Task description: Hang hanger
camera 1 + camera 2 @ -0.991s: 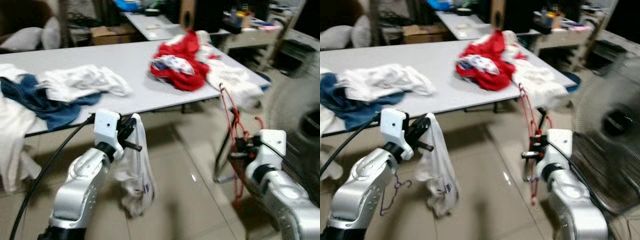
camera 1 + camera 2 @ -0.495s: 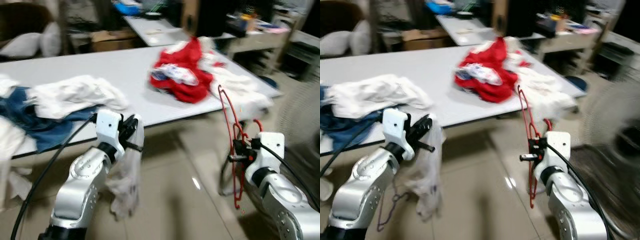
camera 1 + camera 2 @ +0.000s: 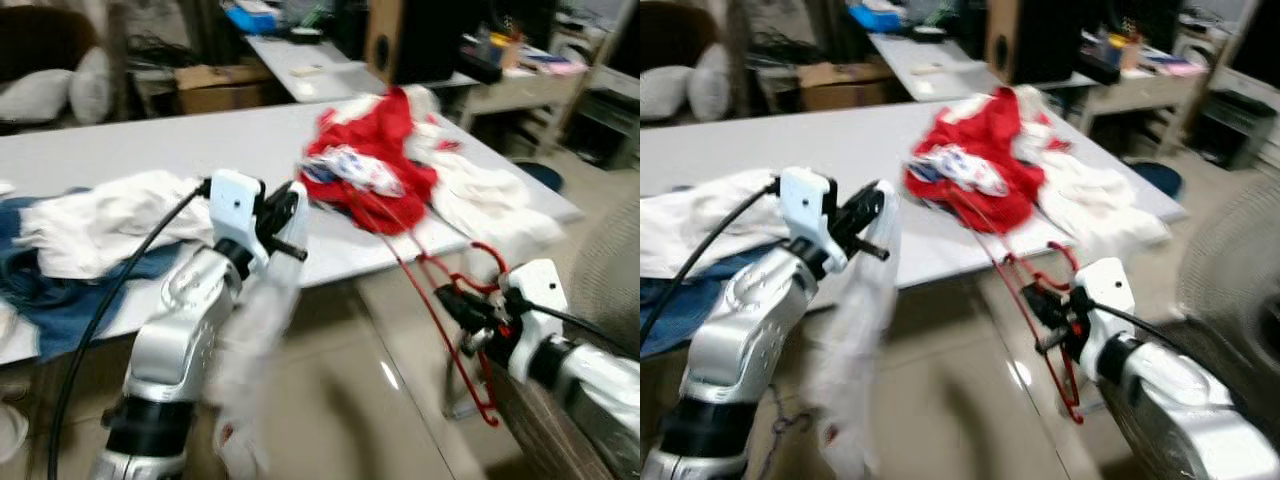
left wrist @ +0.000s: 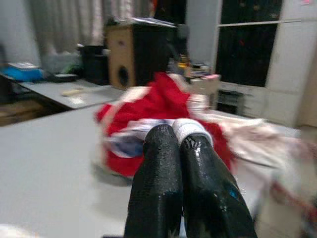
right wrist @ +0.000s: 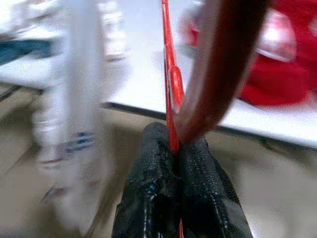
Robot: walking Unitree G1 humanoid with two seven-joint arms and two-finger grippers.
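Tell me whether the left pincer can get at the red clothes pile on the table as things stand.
Probably not. The left pincer is shut on a white garment that hangs from it, so its fingers are taken. The red clothes pile lies on the table just beyond it, with nothing between.

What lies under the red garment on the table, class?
Under the red garment is the white table; a white patterned cloth lies on top of the garment. Anything deeper in the pile is covered.

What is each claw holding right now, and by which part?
Left claw is shut on an edge of the white garment, which hangs below it. Right claw is shut on the red wire hanger, on its thin wire.
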